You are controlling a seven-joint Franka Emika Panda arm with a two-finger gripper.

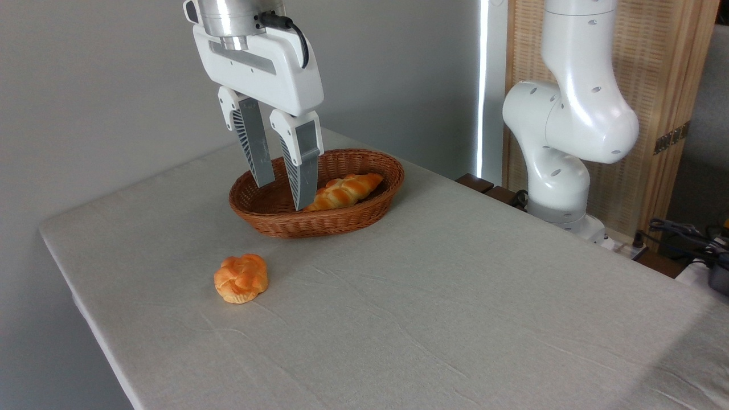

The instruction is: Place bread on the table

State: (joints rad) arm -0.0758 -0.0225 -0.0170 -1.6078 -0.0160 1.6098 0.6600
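The bread (346,191), a long braided golden-orange loaf, lies inside the brown wicker basket (364,213) at the back of the table (444,296), which is covered in a light grey-beige cloth. My gripper (282,196) hangs open over the basket's left half, fingers pointing down. Its right fingertip stands just in front of the loaf's left end. Nothing is between the fingers.
A small round knotted bun (241,278) sits on the cloth in front of the basket, to the left. The arm's white base (561,171) stands beyond the table's right rear edge. Cables and gear (689,236) lie at the far right.
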